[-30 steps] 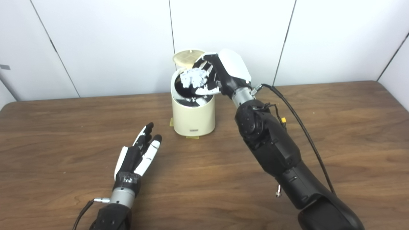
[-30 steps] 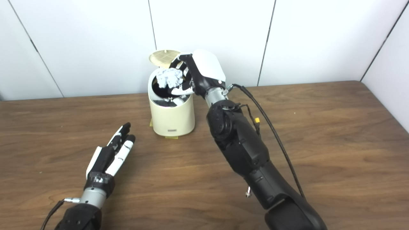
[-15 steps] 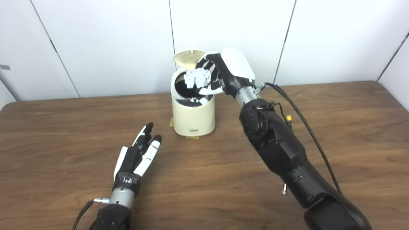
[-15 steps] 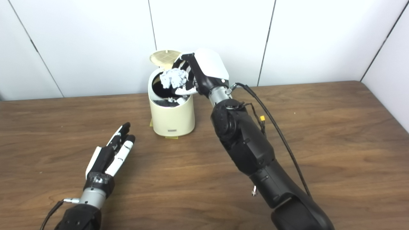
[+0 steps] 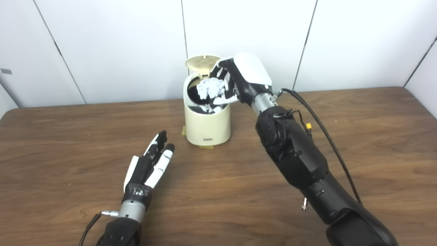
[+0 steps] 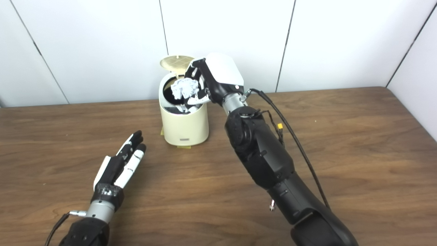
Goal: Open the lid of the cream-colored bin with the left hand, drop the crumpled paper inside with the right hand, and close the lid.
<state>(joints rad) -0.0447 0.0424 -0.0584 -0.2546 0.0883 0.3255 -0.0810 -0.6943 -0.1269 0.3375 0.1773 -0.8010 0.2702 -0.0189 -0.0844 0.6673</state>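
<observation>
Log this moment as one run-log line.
lid up | right hand shut on paper over bin | left hand open, idle

A dark wooden table stands against a white panelled wall.

No text can be read; the cream-colored bin bears a small grey label at six o'clock, too small to make out.

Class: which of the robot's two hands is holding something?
The right hand, over the open bin, grips crumpled paper; the left hand is held open above the table.
</observation>
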